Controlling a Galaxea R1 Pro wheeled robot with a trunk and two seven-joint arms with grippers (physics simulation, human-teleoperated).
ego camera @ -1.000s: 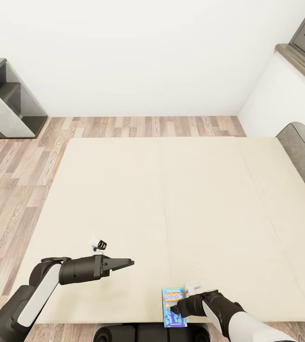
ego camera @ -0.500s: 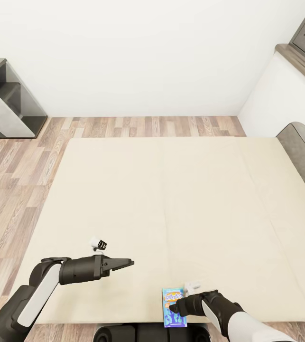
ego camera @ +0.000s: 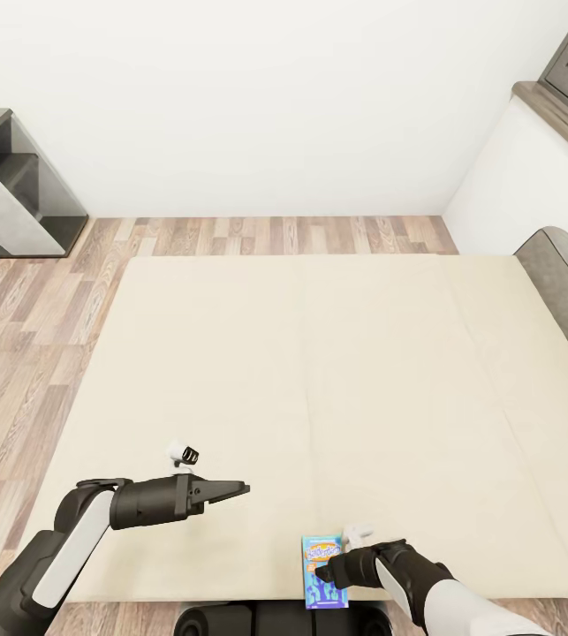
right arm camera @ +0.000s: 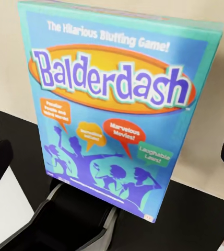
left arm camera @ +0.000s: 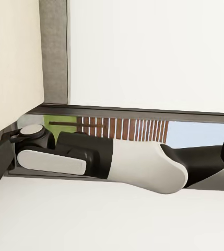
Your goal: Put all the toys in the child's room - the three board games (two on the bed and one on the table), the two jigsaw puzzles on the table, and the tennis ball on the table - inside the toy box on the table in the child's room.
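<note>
One blue board game (ego camera: 323,572) lies at the bed's (ego camera: 230,353) lower edge; the right gripper (ego camera: 326,570) has crept onto it, fingers spread wide, seemingly not yet gripping. Left gripper (ego camera: 235,488) wide open, empty.

The head view looks steeply down from above across the bed (ego camera: 319,389) toward the far wall. The right wrist view sits close over the blue Balderdash box (right arm camera: 117,110), which the head view shows small at the bed's near edge. The left wrist view faces sideways along the headboard (left arm camera: 53,52) and wall.
</note>
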